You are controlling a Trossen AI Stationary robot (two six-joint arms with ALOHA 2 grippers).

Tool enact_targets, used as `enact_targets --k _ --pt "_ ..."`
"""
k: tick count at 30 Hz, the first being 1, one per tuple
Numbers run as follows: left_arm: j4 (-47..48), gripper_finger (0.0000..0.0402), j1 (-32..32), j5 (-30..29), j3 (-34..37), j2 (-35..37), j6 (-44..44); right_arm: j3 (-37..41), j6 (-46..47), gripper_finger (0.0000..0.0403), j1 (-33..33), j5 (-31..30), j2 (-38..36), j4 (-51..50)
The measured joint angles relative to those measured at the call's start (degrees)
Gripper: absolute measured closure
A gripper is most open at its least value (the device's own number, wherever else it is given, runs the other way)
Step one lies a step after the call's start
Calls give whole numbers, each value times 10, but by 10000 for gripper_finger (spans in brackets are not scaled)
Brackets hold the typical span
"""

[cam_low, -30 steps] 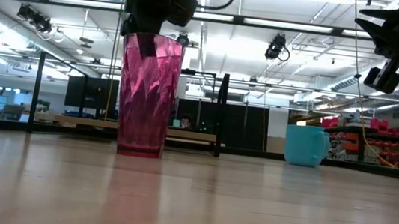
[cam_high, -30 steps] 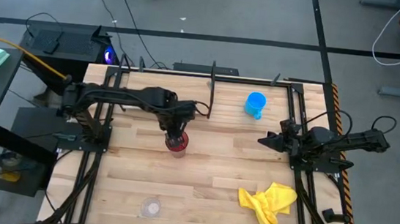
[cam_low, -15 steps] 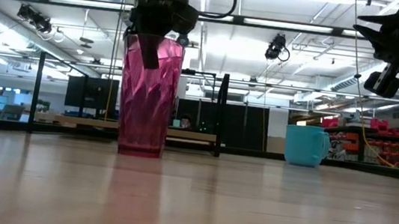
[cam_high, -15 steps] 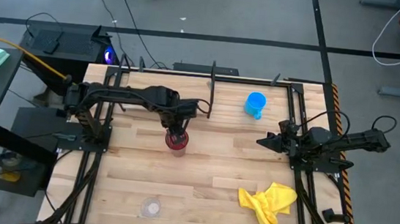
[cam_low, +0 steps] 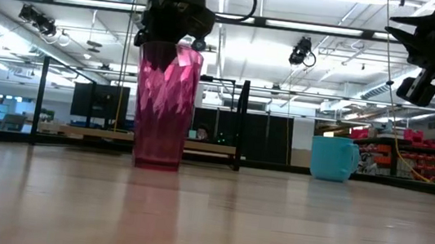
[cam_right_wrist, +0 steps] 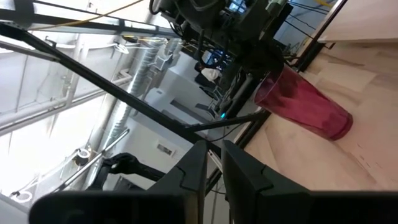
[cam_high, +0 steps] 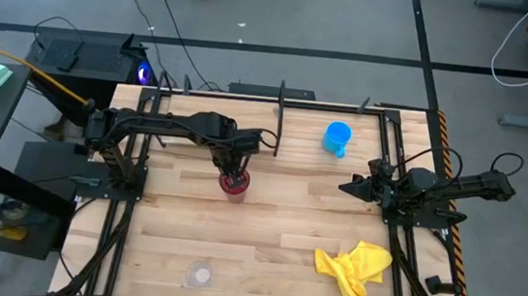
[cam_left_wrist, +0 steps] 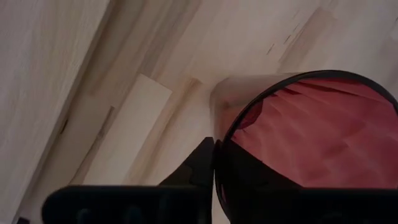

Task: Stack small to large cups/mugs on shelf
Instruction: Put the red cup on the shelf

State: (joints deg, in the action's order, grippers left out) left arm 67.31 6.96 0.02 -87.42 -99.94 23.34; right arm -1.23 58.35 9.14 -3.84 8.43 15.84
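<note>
Where the high view hides it, left gripper [cam_low: 173, 39] apparently on tumbler [cam_low: 166, 104] rim

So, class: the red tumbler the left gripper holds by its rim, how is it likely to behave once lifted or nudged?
The red tumbler is tall with a narrower base, so it probably tips easily if nudged. Its faceted, see-through wall suggests rigid plastic, likely light and empty inside. The left gripper pinches only one side of the rim, so it may swing or slip when lifted.
</note>
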Motion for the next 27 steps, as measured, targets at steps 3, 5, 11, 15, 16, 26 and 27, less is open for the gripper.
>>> enact_targets --k 3,5,11,15,16,26,27 --pt "24 390 0 -1 -11 0 -2 0 0 346 0 0 0 0" --pt "47 389 0 -4 -27 0 -4 0 0 346 0 0 0 0" --pt "147 390 0 -61 -125 0 -7 0 0 346 0 0 0 0" --pt "214 390 10 -88 -209 1 -15 0 0 346 0 0 0 0" --pt "229 390 15 -99 -228 1 -16 0 0 346 0 0 0 0" --pt "229 390 143 -120 -294 21 -17 0 26 346 0 0 1 1" --pt "227 390 159 -121 -294 21 -20 0 30 346 0 0 1 1"
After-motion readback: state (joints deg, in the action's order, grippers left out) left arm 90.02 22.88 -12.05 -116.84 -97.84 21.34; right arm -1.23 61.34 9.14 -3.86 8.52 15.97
